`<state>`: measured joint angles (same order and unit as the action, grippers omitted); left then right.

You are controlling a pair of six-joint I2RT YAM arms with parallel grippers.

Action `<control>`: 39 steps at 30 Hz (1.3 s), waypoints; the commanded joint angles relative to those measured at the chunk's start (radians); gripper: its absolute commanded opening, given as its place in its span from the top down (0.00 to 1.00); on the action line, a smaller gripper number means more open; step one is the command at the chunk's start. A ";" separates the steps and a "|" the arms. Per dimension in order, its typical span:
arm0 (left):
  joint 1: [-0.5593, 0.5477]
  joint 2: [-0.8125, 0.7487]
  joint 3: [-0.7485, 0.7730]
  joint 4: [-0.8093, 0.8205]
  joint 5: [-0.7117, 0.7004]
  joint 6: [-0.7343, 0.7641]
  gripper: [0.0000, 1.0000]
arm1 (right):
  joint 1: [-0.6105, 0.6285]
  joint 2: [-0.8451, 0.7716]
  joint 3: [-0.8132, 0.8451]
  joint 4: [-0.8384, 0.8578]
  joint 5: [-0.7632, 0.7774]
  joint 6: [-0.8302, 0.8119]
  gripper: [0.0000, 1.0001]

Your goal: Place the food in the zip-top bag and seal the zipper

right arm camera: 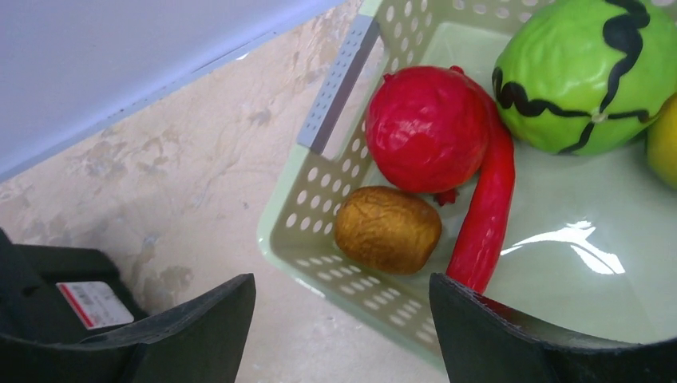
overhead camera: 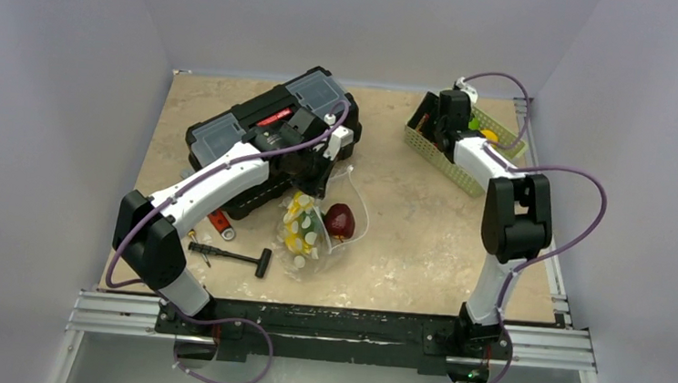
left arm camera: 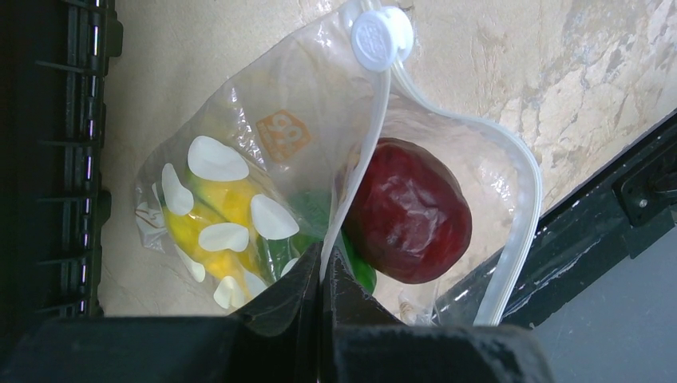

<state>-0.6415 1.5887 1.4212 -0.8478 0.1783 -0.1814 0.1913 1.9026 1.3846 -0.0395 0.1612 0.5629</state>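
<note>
The zip-top bag (overhead camera: 319, 226) is lying in front of the black toolbox (overhead camera: 268, 122). The left gripper (left arm camera: 322, 275) is pinching its zipper (left arm camera: 363, 159), probably holding the mouth open, while the right gripper (right arm camera: 343, 319) is hovering spread-jawed over the basket (right arm camera: 319, 104).

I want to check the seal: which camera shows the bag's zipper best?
Left wrist view: the zipper runs close up from its white slider round the open mouth, the left gripper shut on it. The top view shows only a faint line. The right wrist view shows only the basket.
</note>
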 commanded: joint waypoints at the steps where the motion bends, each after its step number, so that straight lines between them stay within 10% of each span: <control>1: 0.007 -0.007 0.046 0.004 0.018 0.009 1.00 | -0.032 0.049 0.121 0.010 0.002 -0.097 0.19; 17: 0.008 -0.004 0.043 0.003 0.027 0.007 1.00 | -0.116 0.310 0.435 -0.069 -0.105 -0.162 0.09; 34: 0.008 -0.007 0.045 0.004 0.031 0.008 1.00 | -0.115 0.407 0.384 0.007 -0.182 -0.089 0.18; 39: 0.009 -0.009 0.044 0.003 0.029 0.009 1.00 | -0.115 0.386 0.400 -0.020 -0.184 -0.092 0.35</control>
<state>-0.6415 1.5936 1.4292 -0.8532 0.1932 -0.1810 0.0719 2.3329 1.7706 -0.0486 -0.0040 0.4606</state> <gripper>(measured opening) 0.006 0.730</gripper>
